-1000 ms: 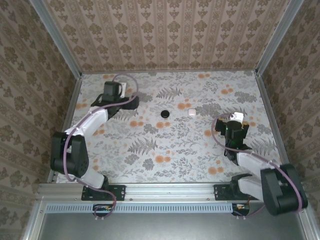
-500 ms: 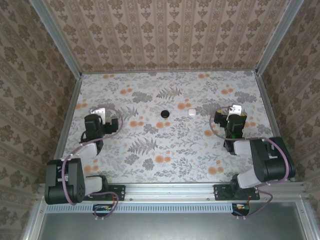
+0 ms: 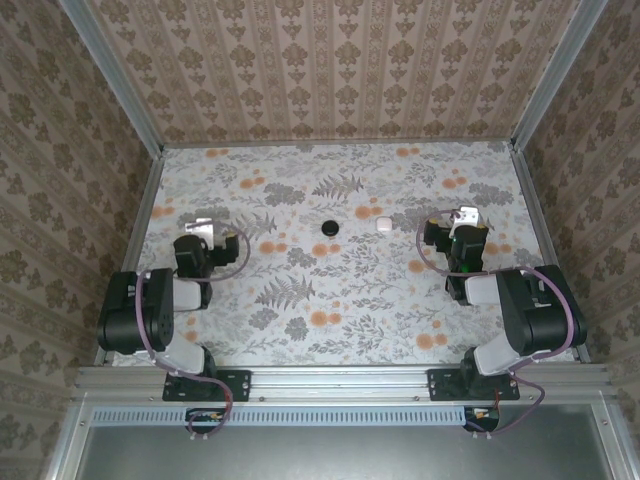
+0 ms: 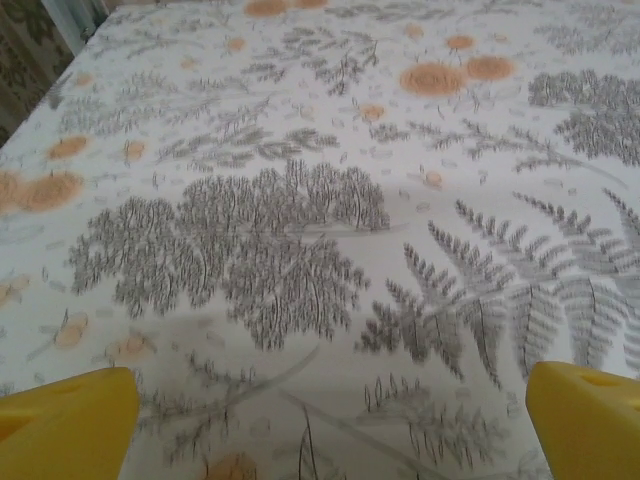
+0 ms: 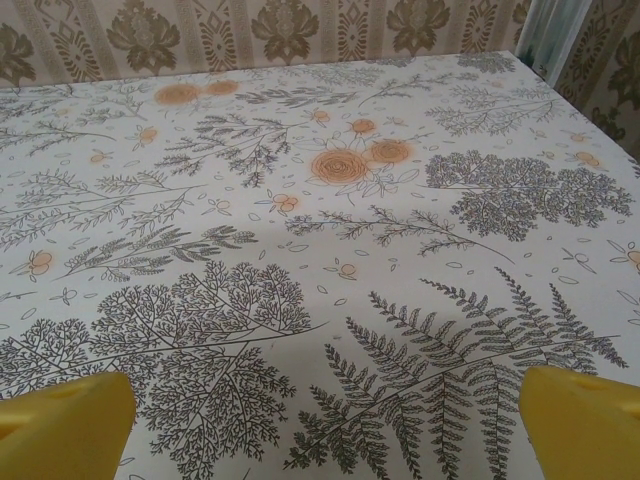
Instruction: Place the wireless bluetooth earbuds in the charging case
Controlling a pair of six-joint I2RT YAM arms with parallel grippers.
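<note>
The charging case [image 3: 330,227] is a small black round puck lying on the floral table at centre back. The earbuds are hidden from me. My left gripper [image 3: 203,228] rests low over the table's left side, well left of the case. Its yellow fingertips [image 4: 70,420] stand wide apart over bare cloth, so it is open with nothing between them. My right gripper [image 3: 468,218] sits at the right side, well right of the case, also open, its yellow fingertips [image 5: 585,415] apart over the fern print.
One small white object lies just right of the case: a rounded square [image 3: 383,225]. Wallpapered walls with metal rails [image 3: 135,235] enclose the table. Both arms are folded back near their bases.
The left arm has pulled back from the far-left corner and folded, its gripper now nearer and lower. The right arm folded too, its gripper shifting slightly toward the back. Both stayed open.
</note>
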